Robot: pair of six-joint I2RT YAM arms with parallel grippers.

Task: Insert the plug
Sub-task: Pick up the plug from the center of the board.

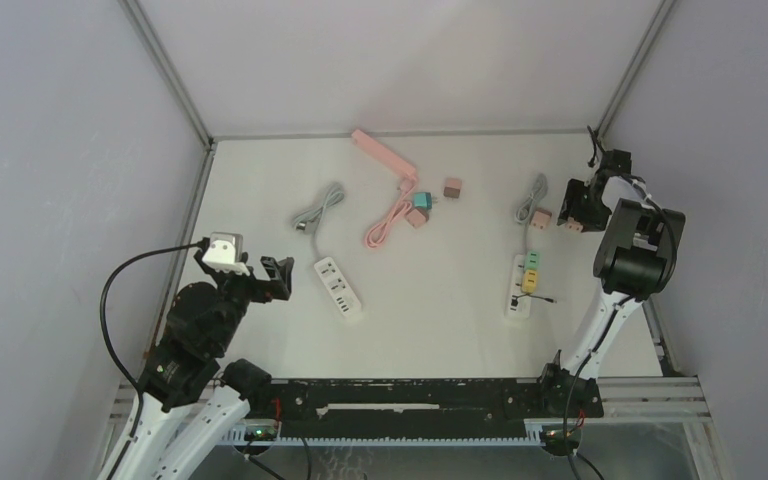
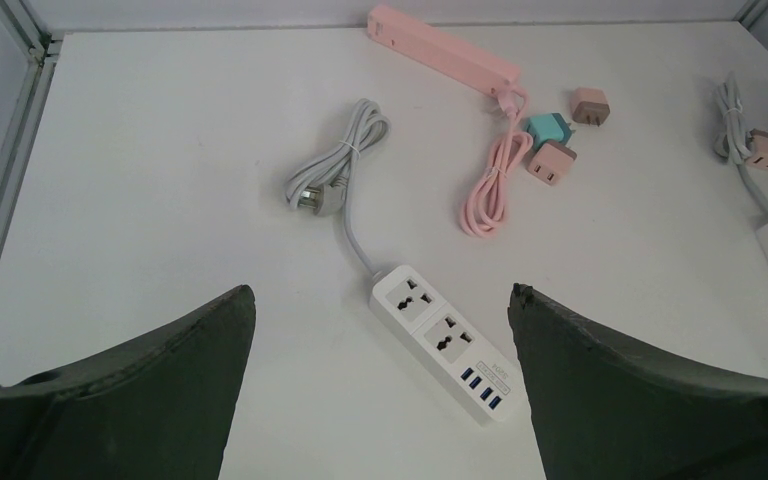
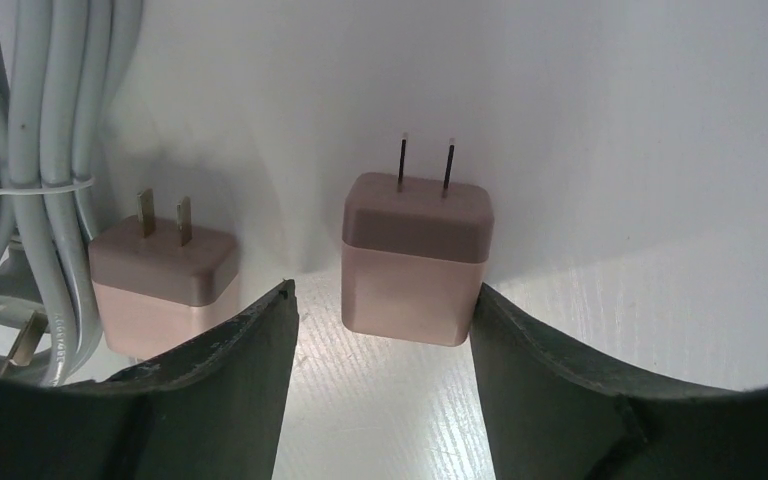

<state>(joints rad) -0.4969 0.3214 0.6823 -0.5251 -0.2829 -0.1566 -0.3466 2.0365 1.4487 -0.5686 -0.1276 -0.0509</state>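
Observation:
A pink two-pin plug (image 3: 415,255) stands on the table with its pins pointing away from me. It sits at the tips of my right gripper (image 3: 382,288). The right finger (image 3: 520,340) touches the plug's side; the left finger (image 3: 250,340) is a gap away, so the gripper is open. In the top view that gripper (image 1: 575,215) is at the far right and covers part of this plug. My left gripper (image 2: 380,289) hangs wide open and empty to the left of a white power strip (image 2: 440,340), which lies left of centre in the top view (image 1: 339,288).
A second pink plug (image 3: 160,275) and a bundled grey cable (image 3: 40,180) lie just left of my right gripper. Another white power strip (image 1: 525,285) holds coloured plugs. At the back lie a pink power strip (image 1: 385,157) and loose teal (image 1: 421,199), pink (image 1: 417,218) and brown (image 1: 452,187) plugs.

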